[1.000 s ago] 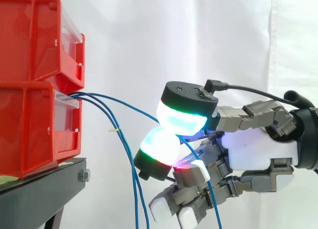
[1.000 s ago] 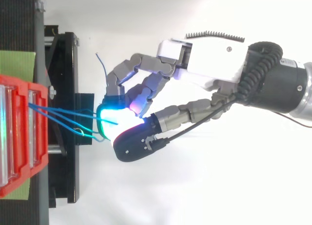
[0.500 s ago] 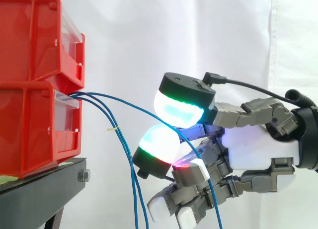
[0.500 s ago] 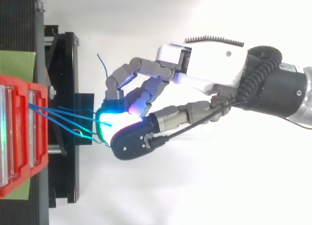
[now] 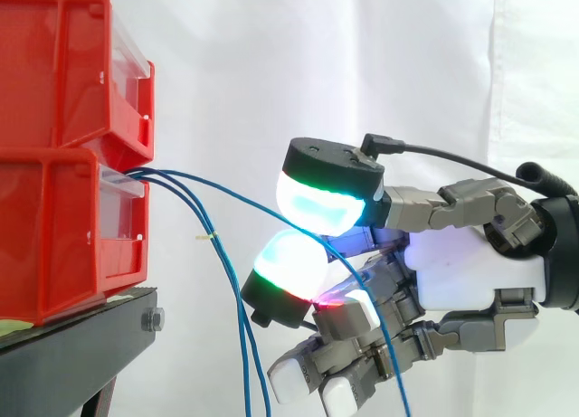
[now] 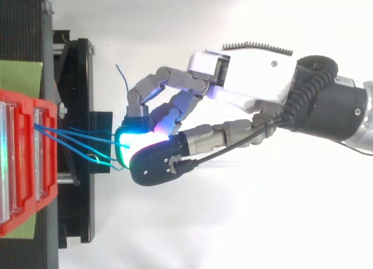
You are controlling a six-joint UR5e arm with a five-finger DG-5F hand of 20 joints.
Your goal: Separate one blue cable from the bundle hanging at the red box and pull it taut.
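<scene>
Tally of things in view, by kind
Two red bins (image 5: pixel 63 73), stacked. Three blue cables (image 5: pixel 158 175), thin, out of the lower bin. One hand (image 5: pixel 470 272). One black stand (image 5: pixel 72 354). One green mat (image 6: pixel 20 76) under the bins. One bolt (image 5: pixel 154 320) at the stand's corner. One small pale tie (image 5: pixel 207 237) on a cable. One white curtain (image 5: pixel 271 73) behind.

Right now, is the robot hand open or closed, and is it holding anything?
The robot hand is closed, pinching one blue cable.
</scene>
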